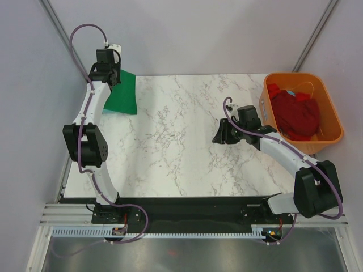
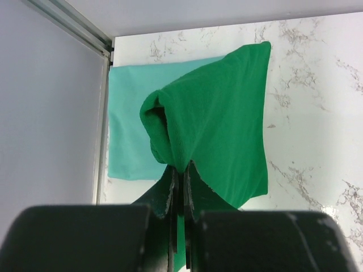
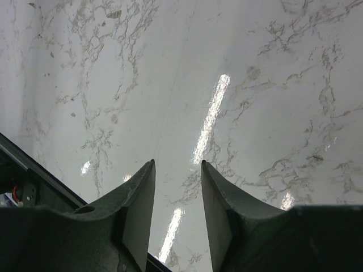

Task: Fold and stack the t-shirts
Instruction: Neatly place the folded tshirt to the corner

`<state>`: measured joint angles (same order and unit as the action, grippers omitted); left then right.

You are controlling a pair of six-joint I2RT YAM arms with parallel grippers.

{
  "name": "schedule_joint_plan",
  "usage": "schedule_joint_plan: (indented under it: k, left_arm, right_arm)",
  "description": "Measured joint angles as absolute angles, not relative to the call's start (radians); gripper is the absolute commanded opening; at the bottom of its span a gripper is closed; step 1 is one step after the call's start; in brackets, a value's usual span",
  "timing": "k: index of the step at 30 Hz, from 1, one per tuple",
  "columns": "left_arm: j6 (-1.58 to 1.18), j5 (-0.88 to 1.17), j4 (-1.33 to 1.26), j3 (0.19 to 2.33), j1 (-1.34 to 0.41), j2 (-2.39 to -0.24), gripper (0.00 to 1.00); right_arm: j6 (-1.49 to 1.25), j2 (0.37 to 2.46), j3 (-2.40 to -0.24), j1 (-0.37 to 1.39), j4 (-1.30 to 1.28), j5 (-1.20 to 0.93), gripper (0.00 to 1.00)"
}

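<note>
Your left gripper [image 2: 181, 168] has its jaws pressed together on a fold of the dark green t-shirt [image 2: 221, 122], pinching the cloth at the fingertips. The shirt bunches into a rolled lip just above the pinch. From there it spreads out towards the far left corner of the marble table [image 1: 181, 147].

Under it lies the pale teal t-shirt [image 2: 127, 133], flat on the table in that same far left corner, with one side along the table's left edge. The green shirt covers the teal one's right part, so you see only its left portion in the left wrist view.

Your right gripper [image 3: 177, 165] hangs over the bare right half of the table. Its two fingers stand apart with nothing between them, only marble showing through the gap.

The dark red t-shirts [image 1: 295, 113] sit heaped in the orange plastic tub [image 1: 330, 107], which stands at the table's far right corner. You cannot tell from above how many are in the heap.
</note>
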<state>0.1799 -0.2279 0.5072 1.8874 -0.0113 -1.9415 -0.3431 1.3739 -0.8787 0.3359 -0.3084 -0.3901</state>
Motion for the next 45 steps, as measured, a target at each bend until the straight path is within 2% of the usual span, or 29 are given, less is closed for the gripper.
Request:
schedule_joint_plan:
  k: [14,25,26,27,28,30,32,39,45]
  left_arm:
    - [0.234,-0.219,0.508,1.923,0.066,-1.985,0.02]
    - [0.301,-0.205,0.494,2.115,0.089,-2.186,0.02]
    - [0.302,-0.213,0.493,2.141,0.090,-2.217,0.06]
    - [0.302,-0.221,0.489,2.161,0.091,-2.241,0.14]
    - [0.302,-0.241,0.485,2.184,0.094,-2.271,0.34]
    - [0.300,-0.299,0.478,2.218,0.104,-2.325,0.38]
    - [0.297,-0.351,0.473,2.226,0.123,-2.362,0.49]
    - [0.233,-0.424,0.466,2.192,0.191,-2.370,0.50]
    - [0.113,-0.332,0.466,1.961,0.183,-2.233,0.53]
  right_arm:
    - [-0.343,1.378,-0.885,0.317,-0.307,-0.390,0.46]
    - [-0.342,1.391,-0.885,0.315,-0.307,-0.385,0.46]
    - [-0.340,1.391,-0.885,0.314,-0.307,-0.385,0.46]
    - [-0.340,1.391,-0.885,0.314,-0.308,-0.385,0.46]
    - [-0.340,1.391,-0.885,0.313,-0.307,-0.384,0.46]
    - [-0.339,1.395,-0.885,0.312,-0.307,-0.383,0.46]
    - [-0.336,1.404,-0.885,0.311,-0.307,-0.382,0.46]
    - [-0.334,1.418,-0.886,0.310,-0.315,-0.371,0.47]
    - [-0.336,1.406,-0.888,0.310,-0.327,-0.364,0.47]
